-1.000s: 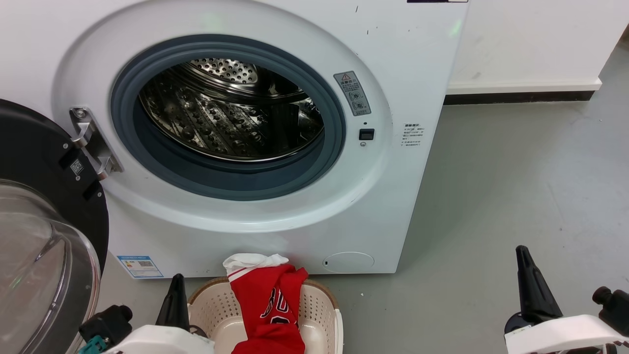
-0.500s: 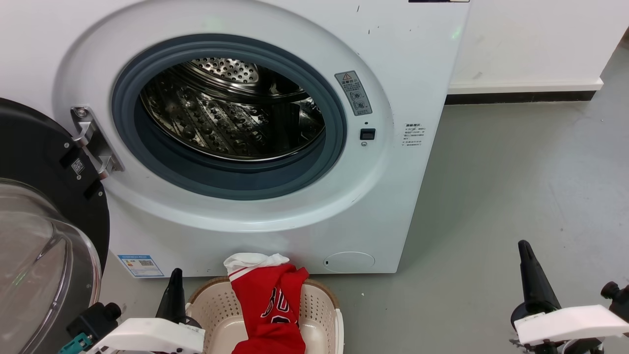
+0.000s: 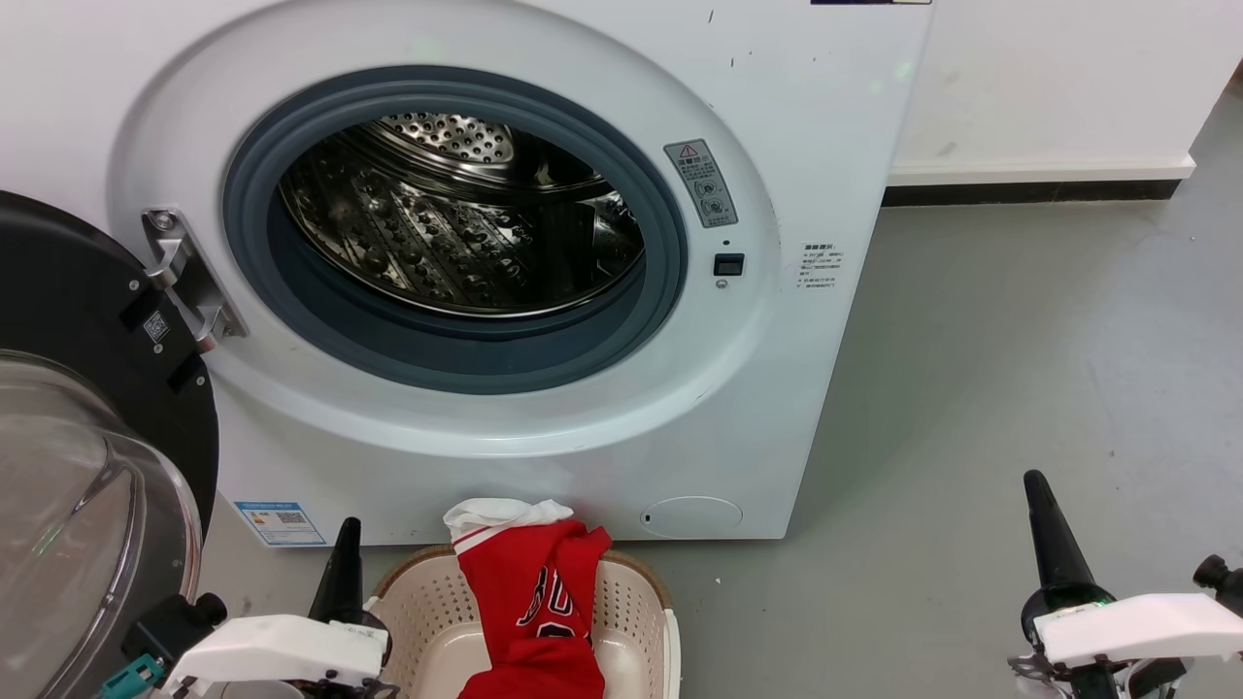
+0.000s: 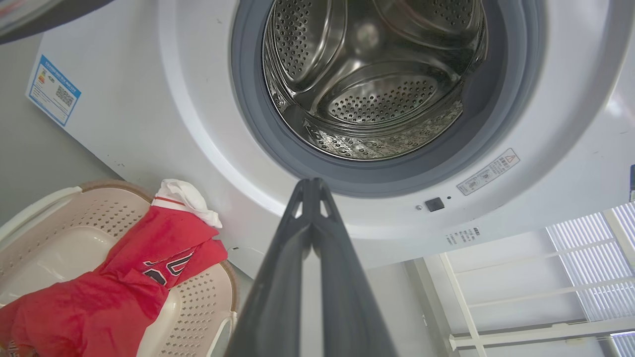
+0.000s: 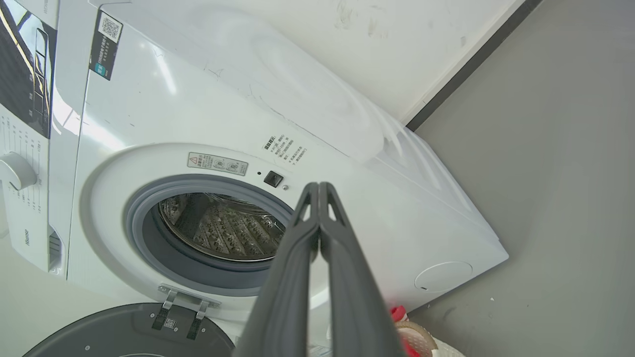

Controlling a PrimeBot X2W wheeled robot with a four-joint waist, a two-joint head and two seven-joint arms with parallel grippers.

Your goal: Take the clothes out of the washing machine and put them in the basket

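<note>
Red jersey in cream basket

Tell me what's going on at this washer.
A two-armed robot is at the washing machine, with the basket on the floor before it. The door stands open, and the visible part of the drum looks bare. A red jersey lies draped over the basket's far rim, a white cloth bunched at its top end. The left jaws, beside the basket, and the right jaws, over the floor, are both shut and hold nothing.
</note>
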